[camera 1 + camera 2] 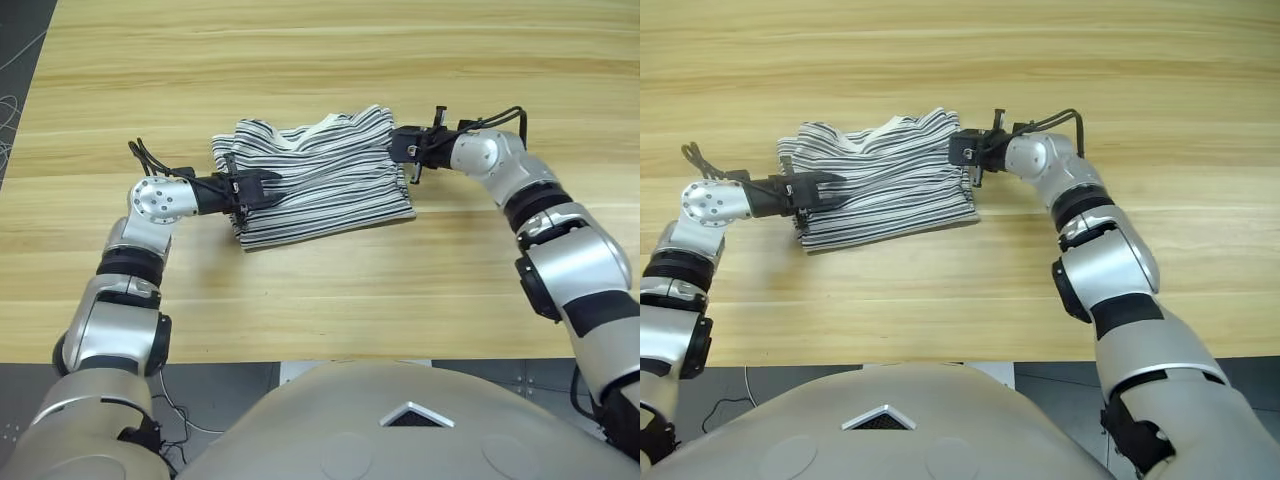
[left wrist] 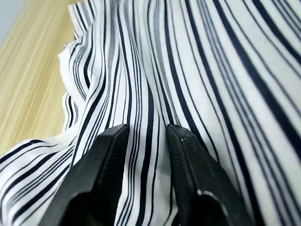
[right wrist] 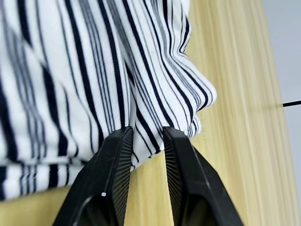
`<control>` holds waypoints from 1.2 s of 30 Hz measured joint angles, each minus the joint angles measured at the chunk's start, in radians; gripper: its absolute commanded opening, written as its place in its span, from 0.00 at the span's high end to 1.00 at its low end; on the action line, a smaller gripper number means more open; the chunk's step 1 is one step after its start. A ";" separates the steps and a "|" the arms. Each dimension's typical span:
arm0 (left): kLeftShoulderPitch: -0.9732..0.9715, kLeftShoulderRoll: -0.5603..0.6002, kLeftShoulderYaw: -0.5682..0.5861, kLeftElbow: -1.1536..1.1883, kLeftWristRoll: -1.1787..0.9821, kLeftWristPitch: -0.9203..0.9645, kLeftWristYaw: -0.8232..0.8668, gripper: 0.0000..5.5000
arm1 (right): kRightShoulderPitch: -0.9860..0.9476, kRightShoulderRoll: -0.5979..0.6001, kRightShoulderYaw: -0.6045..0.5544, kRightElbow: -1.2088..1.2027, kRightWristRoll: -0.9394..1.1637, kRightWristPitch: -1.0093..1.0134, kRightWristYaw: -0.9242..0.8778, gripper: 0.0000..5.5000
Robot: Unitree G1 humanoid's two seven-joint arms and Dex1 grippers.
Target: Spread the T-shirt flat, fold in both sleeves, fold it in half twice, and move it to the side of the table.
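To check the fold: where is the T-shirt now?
The folded T-shirt lies on the table, between the left gripper and the right gripper at its sides.

The T-shirt [image 1: 320, 180] is white, run through with thin dark navy and softer grey stripes, some bunched close and some spaced wider. Its neckband shows plain off-white. Under it, the table [image 1: 300, 300] is pale honey-yellow wood with fine, straight grain lines. The left gripper [image 2: 146, 129] and the right gripper [image 3: 146, 129] are both matt black, their fingers [image 2: 106, 155] finely ribbed on the inner faces. The floor [image 1: 20, 60] beyond the table edge is dark grey.
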 measured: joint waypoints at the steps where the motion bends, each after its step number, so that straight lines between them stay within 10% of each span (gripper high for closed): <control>1: 0.000 0.011 -0.006 -0.025 0.013 0.001 0.003 0.72 | 0.023 -0.013 -0.008 -0.042 0.035 -0.011 0.064 0.79; 9: -0.088 0.077 -0.152 -0.274 0.504 -0.011 0.293 0.72 | 0.340 -0.116 0.026 -0.738 0.361 0.299 0.624 0.79; 24: -0.468 0.097 -0.644 -0.081 1.489 0.258 1.734 0.72 | 0.464 -0.108 -0.043 -1.200 0.814 0.851 0.822 0.79; 28: -0.525 0.104 -0.567 0.019 1.331 0.195 1.757 0.72 | 0.344 -0.109 -0.183 -1.131 0.870 0.866 0.751 0.79; 36: -0.411 0.109 -0.512 0.151 0.950 -0.190 1.176 0.72 | 0.302 -0.079 -0.128 -0.757 0.592 0.493 0.601 0.79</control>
